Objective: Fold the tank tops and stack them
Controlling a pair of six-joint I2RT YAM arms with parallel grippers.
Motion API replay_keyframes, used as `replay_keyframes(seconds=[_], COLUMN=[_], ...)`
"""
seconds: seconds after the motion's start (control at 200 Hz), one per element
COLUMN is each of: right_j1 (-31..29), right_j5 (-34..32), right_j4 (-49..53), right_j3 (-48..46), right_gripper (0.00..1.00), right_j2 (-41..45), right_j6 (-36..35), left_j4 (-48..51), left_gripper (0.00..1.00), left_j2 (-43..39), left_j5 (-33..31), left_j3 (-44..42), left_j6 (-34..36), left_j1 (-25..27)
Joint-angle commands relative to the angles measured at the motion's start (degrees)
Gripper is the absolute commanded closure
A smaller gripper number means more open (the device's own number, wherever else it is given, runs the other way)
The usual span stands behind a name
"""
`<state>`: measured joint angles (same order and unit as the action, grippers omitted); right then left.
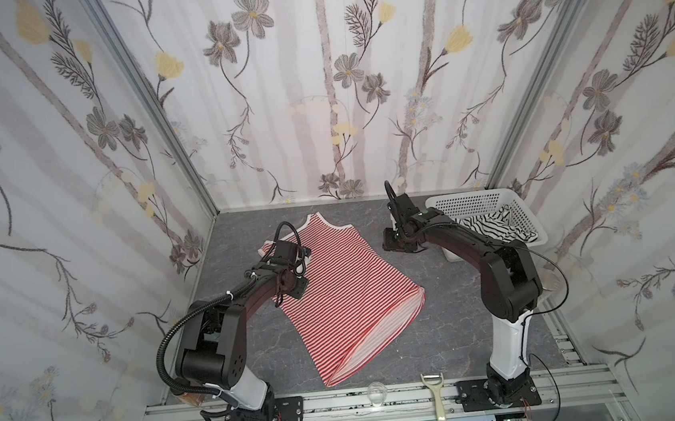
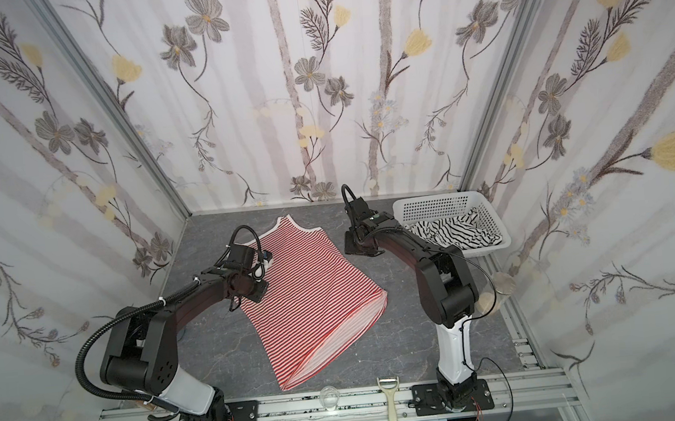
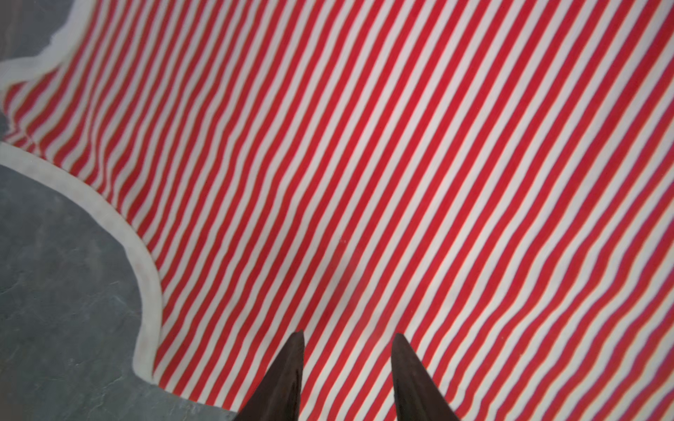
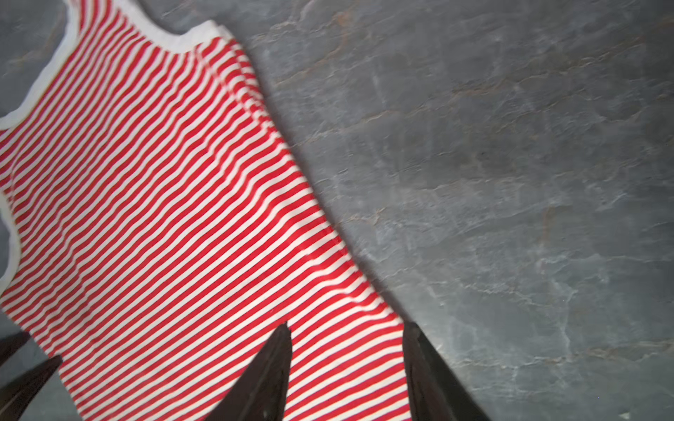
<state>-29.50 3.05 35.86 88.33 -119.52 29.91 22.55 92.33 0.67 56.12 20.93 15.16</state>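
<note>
— Where's your left pincer [image 3: 348, 339]?
— I see it spread and empty over the far-left shoulder area of the red-striped tank top [image 1: 347, 290]. That top lies flat mid-worktop [image 1: 441, 315], straps far, hem near.
— And the right pincer [image 4: 348, 328]?
— Spread too, gripping nothing, above that top's right edge. The black-striped tank top [image 1: 485, 227] sits crumpled in the basket [image 1: 468, 202], far right.
</note>
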Motion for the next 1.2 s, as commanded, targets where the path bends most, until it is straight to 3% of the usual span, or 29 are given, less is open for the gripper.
replay_keyframes(seconds=[0.0, 0.235, 0.51, 0.799, 1.194], right_j1=[-4.4, -11.9, -11.8, -3.7, 5.1], right_j5=[-0.6, 0.9, 0.3, 0.4, 0.6], right_j4=[-0.9, -10.4, -13.5, -13.1, -5.8], right_j3=[-6.4, -20.2, -24.9, -24.0, -7.1], right_gripper=[0.49, 0.44, 0.44, 0.43, 0.43], right_j2=[2.7, 8.1, 6.5, 3.4, -8.3], right_j6=[1.8, 8.7, 10.0, 5.7, -1.2], left_j4=[-0.6, -1.3, -1.3, -1.3, -1.2], left_gripper=[0.59, 0.59, 0.59, 0.59, 0.59], left_j2=[3.0, 17.2, 25.8, 23.6, 9.5], left_j5=[1.6, 2.1, -0.4, -1.3, 1.7], left_j3=[4.1, 17.6, 25.3, 20.7, 2.6], left_j6=[-1.1, 0.1, 2.4, 2.4, 0.9], left_j1=[-0.5, -1.7, -2.7, -4.3, -4.2])
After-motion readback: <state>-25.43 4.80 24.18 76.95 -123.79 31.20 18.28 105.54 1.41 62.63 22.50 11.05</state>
